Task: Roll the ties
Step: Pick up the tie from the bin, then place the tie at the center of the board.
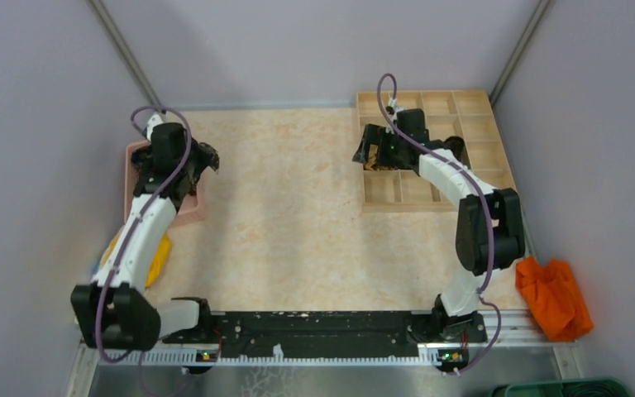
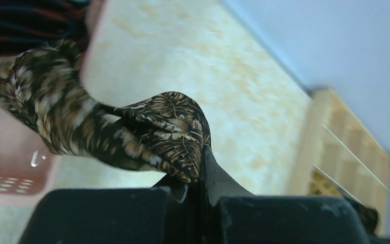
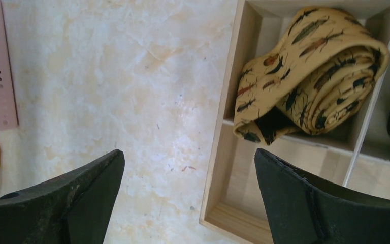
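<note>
My left gripper (image 2: 200,170) is shut on a black-brown leaf-print tie (image 2: 157,127). The tie hangs from the jaws back into the pink basket (image 2: 10,173). From above, this gripper (image 1: 200,157) holds the tie (image 1: 202,155) over the basket's right edge (image 1: 190,211). My right gripper (image 3: 189,168) is open and empty over the left rim of the wooden compartment tray (image 3: 218,152). A golden-tan tie with insect prints (image 3: 310,71) lies rolled in a tray compartment just beyond the fingers. From above, the right gripper (image 1: 370,153) hovers at the tray's left side (image 1: 430,203).
An orange cloth (image 1: 554,294) lies at the right near edge. A yellow cloth (image 1: 159,256) lies under the left arm, beside the basket. A dark striped fabric (image 2: 30,25) sits in the basket. A dark object (image 1: 456,149) fills another tray compartment.
</note>
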Robot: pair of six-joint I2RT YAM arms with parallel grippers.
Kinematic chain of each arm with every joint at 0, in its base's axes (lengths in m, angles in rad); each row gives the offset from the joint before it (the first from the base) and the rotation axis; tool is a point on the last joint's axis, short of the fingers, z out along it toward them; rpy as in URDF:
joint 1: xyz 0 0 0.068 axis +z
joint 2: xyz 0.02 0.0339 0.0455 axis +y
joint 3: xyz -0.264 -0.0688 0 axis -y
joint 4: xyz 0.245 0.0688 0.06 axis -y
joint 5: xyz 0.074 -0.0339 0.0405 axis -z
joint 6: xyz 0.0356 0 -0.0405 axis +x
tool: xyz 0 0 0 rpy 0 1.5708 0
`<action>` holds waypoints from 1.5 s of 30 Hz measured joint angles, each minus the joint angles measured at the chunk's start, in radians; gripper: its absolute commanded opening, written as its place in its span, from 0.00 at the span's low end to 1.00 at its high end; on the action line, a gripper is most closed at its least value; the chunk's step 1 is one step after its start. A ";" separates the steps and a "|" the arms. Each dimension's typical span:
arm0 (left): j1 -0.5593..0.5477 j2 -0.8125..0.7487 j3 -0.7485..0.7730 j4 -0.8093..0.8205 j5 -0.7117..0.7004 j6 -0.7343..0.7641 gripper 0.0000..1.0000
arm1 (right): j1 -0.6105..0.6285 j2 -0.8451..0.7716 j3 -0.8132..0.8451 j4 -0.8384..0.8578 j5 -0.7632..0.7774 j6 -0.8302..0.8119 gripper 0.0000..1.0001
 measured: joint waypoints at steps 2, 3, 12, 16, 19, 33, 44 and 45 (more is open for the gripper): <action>-0.067 -0.108 -0.001 -0.019 -0.008 0.009 0.00 | 0.000 -0.032 -0.045 0.010 -0.003 0.009 0.99; -0.092 -0.151 0.001 -0.033 -0.010 0.014 0.00 | 0.000 -0.058 -0.071 0.014 -0.005 0.015 0.99; -0.260 -0.235 0.150 -0.119 0.245 0.094 0.00 | 0.000 -0.357 -0.251 0.047 0.007 0.050 0.99; -0.360 -0.208 0.194 -0.054 0.445 0.111 0.00 | 0.000 -0.490 -0.306 0.039 0.064 0.047 0.99; -0.402 -0.187 0.203 0.019 0.549 0.095 0.00 | 0.000 -0.556 -0.318 0.020 0.100 0.041 0.99; -0.747 0.082 0.386 0.334 0.759 0.056 0.00 | 0.001 -0.832 -0.336 -0.088 0.334 0.006 0.99; -0.781 0.160 0.763 0.247 0.341 0.291 0.00 | 0.001 -0.837 -0.348 -0.096 0.255 0.008 0.99; -0.768 0.163 0.787 0.242 0.279 0.319 0.00 | 0.001 -0.835 -0.351 -0.097 0.250 0.007 0.99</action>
